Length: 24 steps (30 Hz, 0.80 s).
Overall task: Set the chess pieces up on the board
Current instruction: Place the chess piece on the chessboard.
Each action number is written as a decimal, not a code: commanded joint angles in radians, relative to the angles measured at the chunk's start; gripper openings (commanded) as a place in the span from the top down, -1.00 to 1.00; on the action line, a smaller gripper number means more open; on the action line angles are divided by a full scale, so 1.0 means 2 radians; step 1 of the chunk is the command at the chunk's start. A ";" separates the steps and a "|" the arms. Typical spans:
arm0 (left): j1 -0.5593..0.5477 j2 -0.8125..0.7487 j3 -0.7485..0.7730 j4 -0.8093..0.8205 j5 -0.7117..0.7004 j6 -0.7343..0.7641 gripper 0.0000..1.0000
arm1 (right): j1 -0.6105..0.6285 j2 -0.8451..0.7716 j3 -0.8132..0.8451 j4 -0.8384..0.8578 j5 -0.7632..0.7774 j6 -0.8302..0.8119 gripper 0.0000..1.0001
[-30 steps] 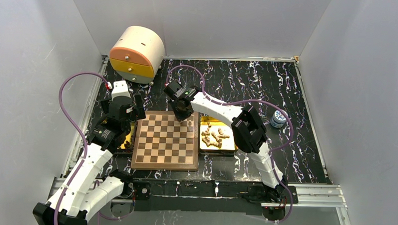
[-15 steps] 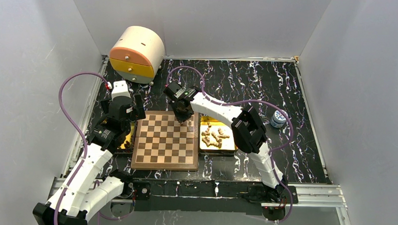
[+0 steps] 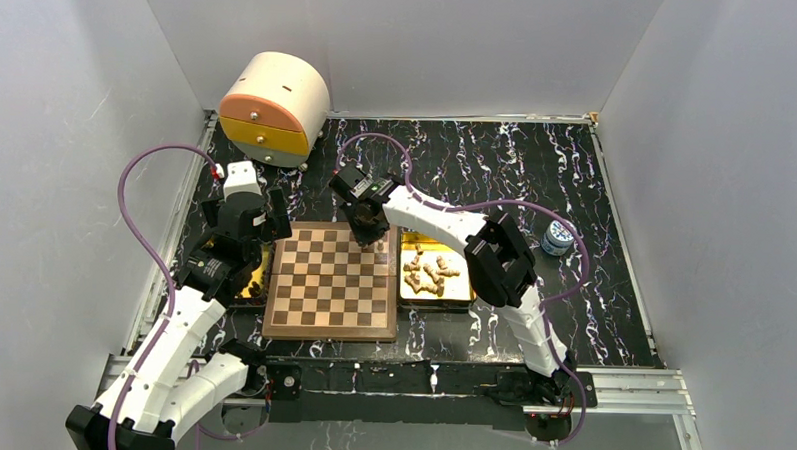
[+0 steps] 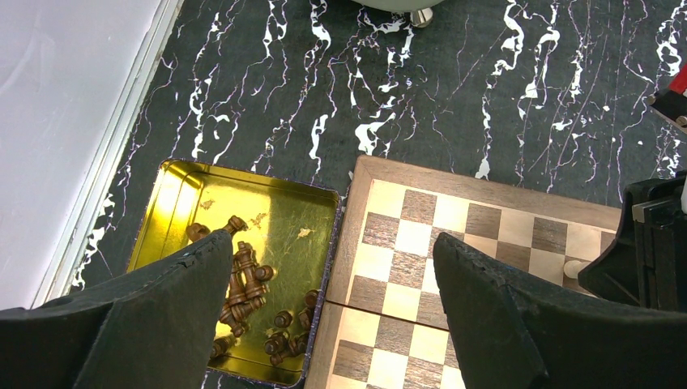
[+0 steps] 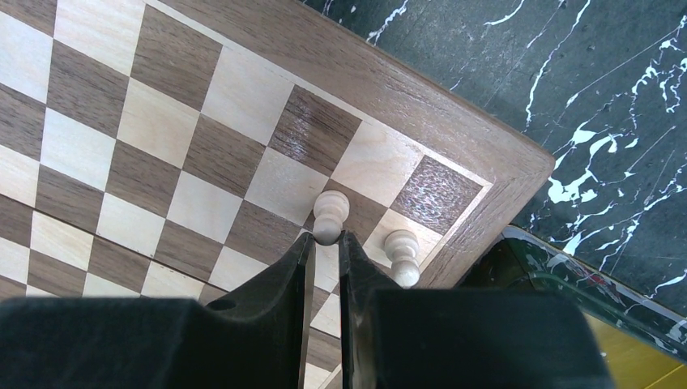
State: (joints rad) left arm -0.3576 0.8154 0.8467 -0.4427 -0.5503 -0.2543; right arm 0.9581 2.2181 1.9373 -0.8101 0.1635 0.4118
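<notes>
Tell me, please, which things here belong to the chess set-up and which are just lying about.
Job: board, gripped pawn, placed pawn, loose light pieces, dark pieces.
Lying about: drawer box, small blue jar.
</notes>
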 commanded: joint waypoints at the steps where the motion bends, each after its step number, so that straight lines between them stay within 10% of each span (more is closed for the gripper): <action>1: -0.002 0.000 0.015 0.004 -0.007 -0.003 -0.82 | 0.002 -0.016 -0.006 -0.009 0.012 0.004 0.54; 24: -0.002 -0.001 0.014 0.006 -0.001 -0.003 -0.83 | 0.003 -0.026 -0.003 -0.027 0.031 0.016 0.58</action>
State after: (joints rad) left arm -0.3576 0.8177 0.8467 -0.4427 -0.5411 -0.2543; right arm 0.9600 2.2150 1.9347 -0.8139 0.1902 0.4355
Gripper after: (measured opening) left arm 0.913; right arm 0.209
